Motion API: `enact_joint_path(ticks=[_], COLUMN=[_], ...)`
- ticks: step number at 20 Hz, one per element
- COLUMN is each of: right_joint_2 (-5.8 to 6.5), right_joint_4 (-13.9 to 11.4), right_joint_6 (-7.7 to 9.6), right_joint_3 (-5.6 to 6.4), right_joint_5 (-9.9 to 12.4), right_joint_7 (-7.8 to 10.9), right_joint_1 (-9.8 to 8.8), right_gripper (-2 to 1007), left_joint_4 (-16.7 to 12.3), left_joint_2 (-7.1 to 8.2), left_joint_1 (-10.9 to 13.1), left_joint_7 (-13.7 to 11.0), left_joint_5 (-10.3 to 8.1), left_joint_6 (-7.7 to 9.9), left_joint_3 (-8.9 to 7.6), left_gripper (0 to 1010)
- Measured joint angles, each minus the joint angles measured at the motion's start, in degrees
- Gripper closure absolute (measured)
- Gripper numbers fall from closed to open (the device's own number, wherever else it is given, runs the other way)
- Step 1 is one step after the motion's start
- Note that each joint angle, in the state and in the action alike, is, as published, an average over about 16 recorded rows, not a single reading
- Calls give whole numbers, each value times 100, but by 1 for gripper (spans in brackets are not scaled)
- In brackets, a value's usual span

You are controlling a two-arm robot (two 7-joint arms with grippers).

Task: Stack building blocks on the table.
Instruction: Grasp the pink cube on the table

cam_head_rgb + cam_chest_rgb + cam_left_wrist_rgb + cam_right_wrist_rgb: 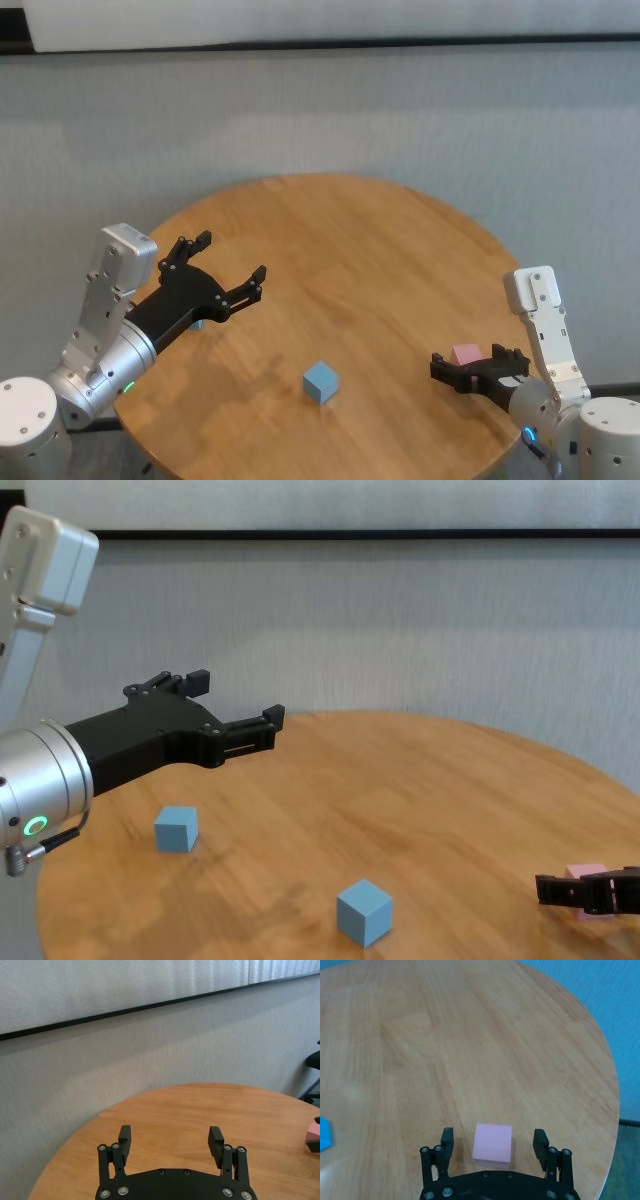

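Note:
Three building blocks lie apart on the table (340,240). The pink one (465,353) sits near the right edge, between the spread fingers of my open right gripper (476,362); the right wrist view shows this pink cube (493,1143) with gaps on both sides of it inside the gripper (493,1136). One light blue cube (321,382) rests at the front centre, also seen low in the chest view (364,911). The other light blue cube (176,828) stands at the left, below my left gripper (232,256), which hovers open and empty above the table (170,1137).
The round wooden top (420,770) is bare across its middle and far half. A grey wall stands behind it. The table edge runs close to the right of the pink cube.

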Motion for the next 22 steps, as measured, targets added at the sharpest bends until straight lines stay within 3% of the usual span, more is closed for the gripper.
enact_joint_path(ticks=[9,22], right_joint_2=[5,12], right_joint_4=[-6,-11], right_joint_6=[-2,-2], right_joint_3=[-3,-9], right_joint_5=[5,15], right_joint_7=[-1,-7], right_joint_1=[-3,-3], right_gripper=[114,519], left_joint_4=[0,0], left_joint_2=[0,0], left_joint_1=[0,0], left_joint_7=[0,0], left_joint_5=[0,0], left_joint_6=[0,0], left_joint_3=[0,0], left_gripper=[8,8])
